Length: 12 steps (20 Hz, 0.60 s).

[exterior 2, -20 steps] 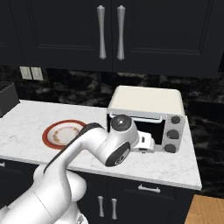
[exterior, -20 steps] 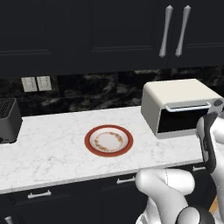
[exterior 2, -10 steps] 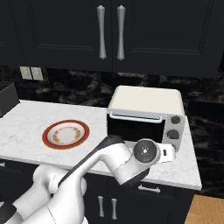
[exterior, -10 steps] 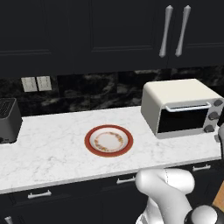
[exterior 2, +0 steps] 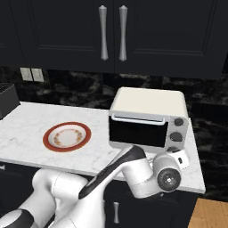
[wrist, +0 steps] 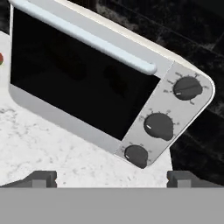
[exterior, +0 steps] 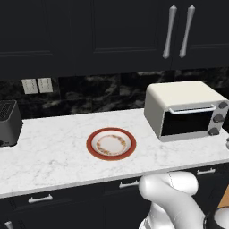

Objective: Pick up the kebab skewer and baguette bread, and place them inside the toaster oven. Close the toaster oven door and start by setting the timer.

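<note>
The toaster oven (exterior: 179, 100) (exterior 2: 147, 104) stands on the right of the marble counter. Its door (exterior: 185, 123) (exterior 2: 138, 131) (wrist: 74, 78) is shut, with the silver bar handle (wrist: 87, 37) along the top edge. The dark glass shows nothing of the inside. Three dark knobs (wrist: 158, 126) sit in a column on the oven's right. My gripper (exterior 2: 181, 156) (wrist: 113, 178) hovers low in front of the oven's right front corner, facing the knobs. It is open, its fingertips (wrist: 41, 178) wide apart and empty. The kebab skewer and the baguette bread are out of view.
A red-rimmed plate (exterior: 111, 143) (exterior 2: 67, 136) lies bare in the middle of the counter (exterior: 53, 147). A dark slot toaster (exterior: 8, 123) stands at the far left. Dark cabinets with silver handles (exterior 2: 111, 33) hang above. The counter's right end lies just past the oven.
My hand has swung from in front of the oven door to the right and lower, ending near the knob column. Its opening has stayed the same.
</note>
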Motion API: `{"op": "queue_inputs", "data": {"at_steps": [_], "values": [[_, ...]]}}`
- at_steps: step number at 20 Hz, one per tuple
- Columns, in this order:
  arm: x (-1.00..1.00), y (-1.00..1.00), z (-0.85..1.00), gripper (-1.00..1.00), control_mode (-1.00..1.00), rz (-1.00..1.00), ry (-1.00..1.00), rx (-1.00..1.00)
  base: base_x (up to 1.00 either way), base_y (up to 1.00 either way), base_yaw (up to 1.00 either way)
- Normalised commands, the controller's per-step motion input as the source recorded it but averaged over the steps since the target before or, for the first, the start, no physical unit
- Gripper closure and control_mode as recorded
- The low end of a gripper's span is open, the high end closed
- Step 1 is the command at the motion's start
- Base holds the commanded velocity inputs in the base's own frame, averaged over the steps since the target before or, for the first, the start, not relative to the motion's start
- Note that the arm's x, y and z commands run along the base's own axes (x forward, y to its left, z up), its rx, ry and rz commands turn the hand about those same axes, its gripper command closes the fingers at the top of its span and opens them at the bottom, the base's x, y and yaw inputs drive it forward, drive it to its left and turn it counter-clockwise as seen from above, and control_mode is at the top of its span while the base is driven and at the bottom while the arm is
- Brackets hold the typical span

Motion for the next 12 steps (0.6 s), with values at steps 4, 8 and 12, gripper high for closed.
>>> {"op": "queue_inputs", "data": {"at_steps": [4, 8, 12], "values": [[0.12, -0.06, 0.11, -1.0, -1.0, 0.06, -0.16, -0.34, 0.0, 0.0, 0.0], [0.37, -0.01, 0.0, -1.0, -1.0, 0.0, -0.17, -0.36, 0.0, 0.0, 0.0], [0.75, -0.03, -0.08, -1.0, -1.0, -0.01, -0.15, -0.28, 0.0, 0.0, 0.0]]}}
